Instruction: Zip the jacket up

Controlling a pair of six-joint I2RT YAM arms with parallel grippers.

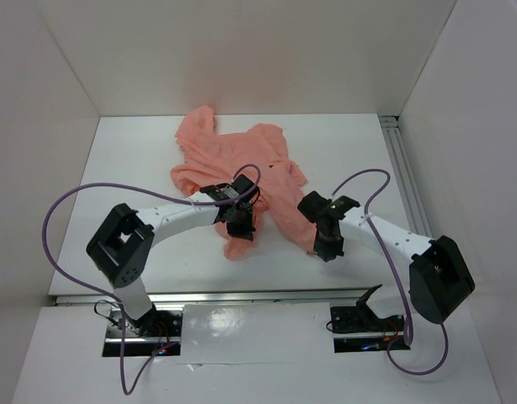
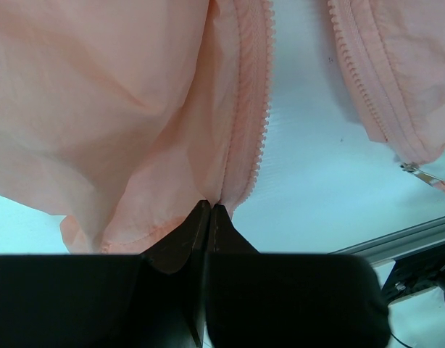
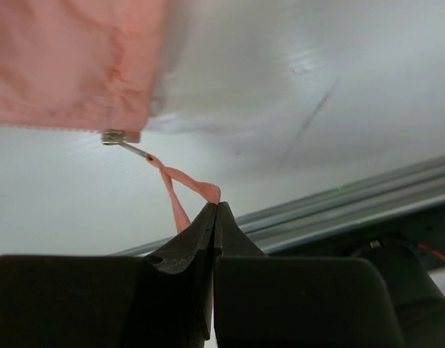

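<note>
The salmon-pink jacket [image 1: 242, 164] lies crumpled on the white table, its front open toward the arms. My left gripper [image 1: 239, 229] is shut on the bottom hem of the jacket's left front panel [image 2: 135, 109], right beside its zipper teeth [image 2: 262, 109]; the fingertips [image 2: 201, 217] pinch the fabric. The other row of teeth [image 2: 360, 80] lies apart across bare table, with the metal slider [image 2: 418, 174] at its end. My right gripper [image 3: 215, 206] is shut on the pink pull loop [image 3: 185, 177], which hangs from the metal slider [image 3: 114, 136] at the right panel's bottom corner [image 3: 70, 65].
White walls enclose the table [image 1: 141, 168] on three sides. A metal rail [image 1: 406, 177] runs along the right edge and another [image 3: 367, 192] along the near edge. Purple cables [image 1: 56, 219] loop beside both arms.
</note>
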